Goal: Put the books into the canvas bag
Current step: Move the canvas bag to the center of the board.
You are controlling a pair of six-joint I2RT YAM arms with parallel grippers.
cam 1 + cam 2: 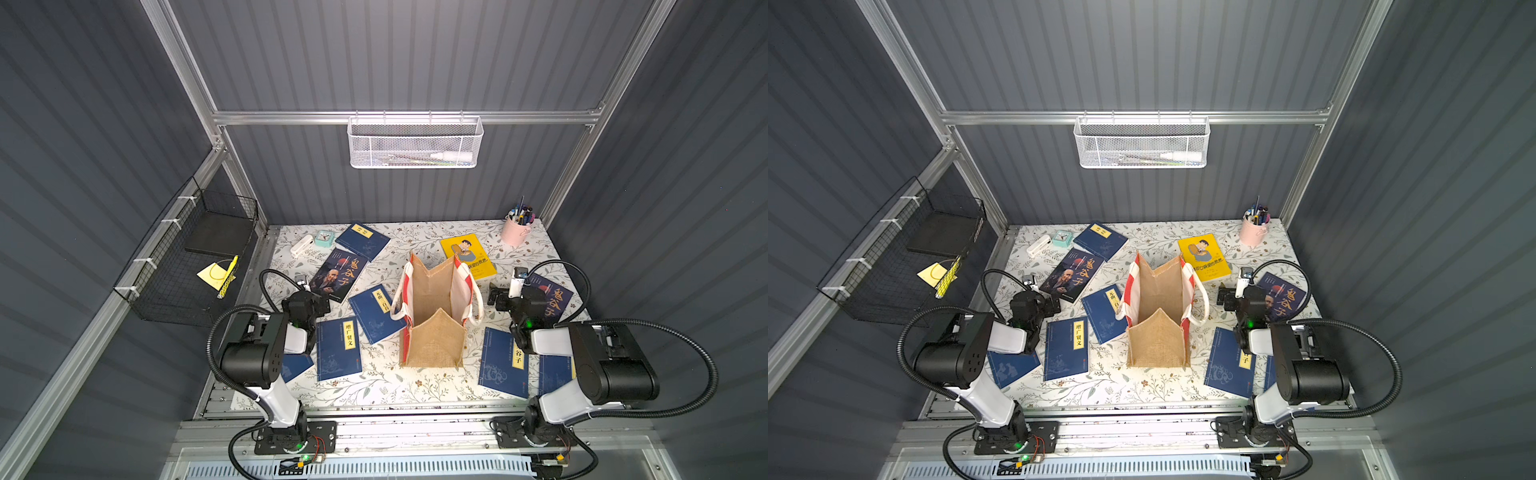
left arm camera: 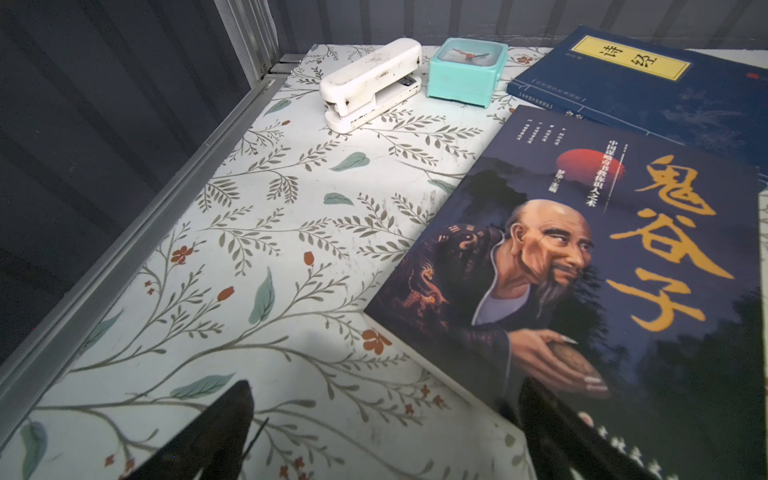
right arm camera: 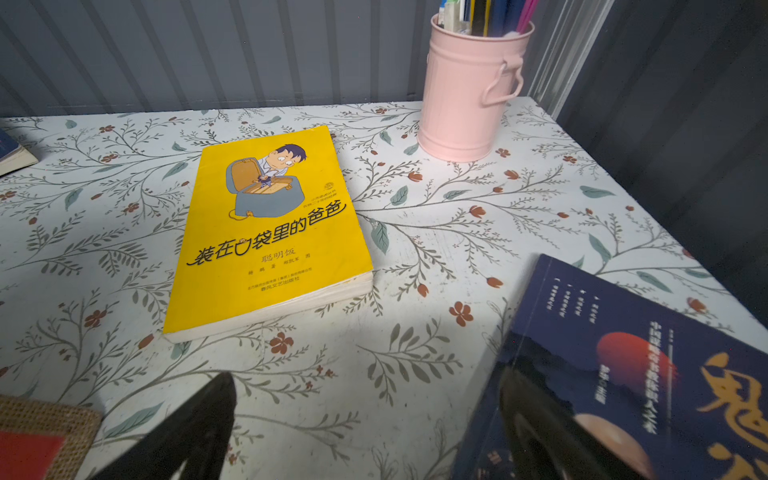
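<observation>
Your left gripper (image 2: 386, 399) hangs empty, jaws wide, one over bare tabletop (image 1: 415, 386) and one over the near corner of a portrait book (image 2: 582, 249) by the left edge. Its long axis runs away toward the back. Your right gripper (image 3: 368, 386), equally open, mirrors this at a second portrait book (image 3: 644, 374) by the right edge. The canvas bag (image 1: 432, 316) stands open mid-tabletop, between the arms.

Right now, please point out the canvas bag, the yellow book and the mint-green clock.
canvas bag (image 1: 434, 345): in a top view, near burlap end wall.
yellow book (image 3: 270, 232): right wrist view, middle of the cover.
mint-green clock (image 2: 463, 79): left wrist view, its casing.
</observation>
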